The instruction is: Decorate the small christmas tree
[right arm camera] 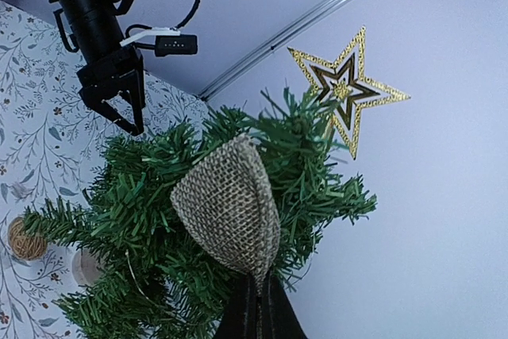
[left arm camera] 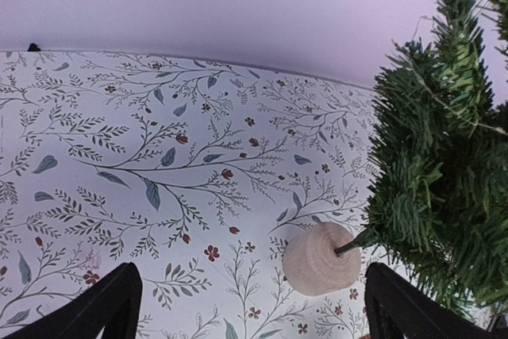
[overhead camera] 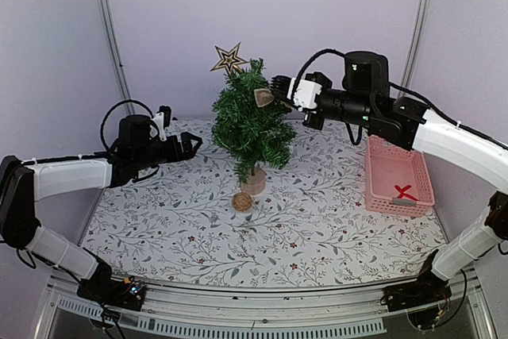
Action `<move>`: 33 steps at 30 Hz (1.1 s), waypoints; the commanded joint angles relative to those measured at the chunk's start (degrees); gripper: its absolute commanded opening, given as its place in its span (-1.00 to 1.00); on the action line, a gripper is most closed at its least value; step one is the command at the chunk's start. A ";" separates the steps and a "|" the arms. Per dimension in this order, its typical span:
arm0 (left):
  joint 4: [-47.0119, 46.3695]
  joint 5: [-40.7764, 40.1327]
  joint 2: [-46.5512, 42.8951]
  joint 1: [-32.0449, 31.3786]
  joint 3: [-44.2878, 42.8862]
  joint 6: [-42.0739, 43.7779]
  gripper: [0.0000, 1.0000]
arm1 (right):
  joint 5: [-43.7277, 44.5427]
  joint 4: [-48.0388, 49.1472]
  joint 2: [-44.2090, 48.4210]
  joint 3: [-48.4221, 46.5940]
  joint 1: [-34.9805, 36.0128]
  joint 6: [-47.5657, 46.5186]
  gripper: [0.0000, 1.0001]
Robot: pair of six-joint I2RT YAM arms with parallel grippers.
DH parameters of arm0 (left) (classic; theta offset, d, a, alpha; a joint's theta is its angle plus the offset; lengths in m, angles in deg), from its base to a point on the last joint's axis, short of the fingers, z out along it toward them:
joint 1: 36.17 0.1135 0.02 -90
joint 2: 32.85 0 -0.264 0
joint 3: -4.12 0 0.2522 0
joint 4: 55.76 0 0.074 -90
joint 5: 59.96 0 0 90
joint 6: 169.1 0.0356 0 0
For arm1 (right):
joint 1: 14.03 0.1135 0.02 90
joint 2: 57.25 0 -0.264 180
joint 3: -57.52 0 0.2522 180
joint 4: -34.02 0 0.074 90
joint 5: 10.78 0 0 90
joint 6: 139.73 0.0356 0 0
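The right fingers (right arm camera: 270, 319) are clenched on the pointed lower end of a beige burlap leaf-shaped loop (right arm camera: 230, 204). They pinch it where the fabric gathers, so the wide rounded part stands free above them. They hold it against the upper branches of the small dark-green Christmas tree (right arm camera: 151, 220), just below and beside the gold cut-out star (right arm camera: 345, 89) that crowns the tip. My reading is that the loop is being pressed in among the needles so the twigs can catch it. Whether it already rests on a branch or only brushes the needles I cannot tell.

The left fingers (left arm camera: 99, 311) are released, spread wide and empty. They hover above the desk, and in the wrist view the tree's round light-wood base (left arm camera: 321, 258) shows between them, though apart from both. From above they sit to the left of the tree, clear of its branches. They are probably placed there to steady the trunk or base if the push from the right side tips it.

The tree stands upright towards the back middle of the floral-patterned desk (overhead camera: 159, 220). A small ball of brown twine (overhead camera: 242, 201) lies just in front of the base. Well off to the right, a pink plastic basket (overhead camera: 371, 184) holds a small red piece (overhead camera: 406, 191), probably another ornament kept within the right arm's reach.
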 commanded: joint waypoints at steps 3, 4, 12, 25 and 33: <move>-2.53 -0.69 -0.61 0.32 1.05 0.75 0.99 | 2.26 1.86 -3.05 -4.79 2.88 -9.85 -0.88; -2.77 -0.65 -0.54 0.28 1.13 0.70 0.99 | 1.95 2.20 -3.32 -4.80 3.48 -10.33 -0.89; -3.29 -0.59 -1.01 0.29 1.78 0.81 0.99 | 3.47 4.61 -4.84 -1.60 4.87 -10.57 -0.98; -2.96 -1.52 -2.91 0.35 3.02 1.83 0.99 | 9.91 1.82 7.43 15.02 1.87 -5.58 -0.98; -3.28 -0.88 -2.66 0.40 2.86 1.73 0.99 | 15.01 -0.63 0.71 8.60 -1.66 -5.03 -0.99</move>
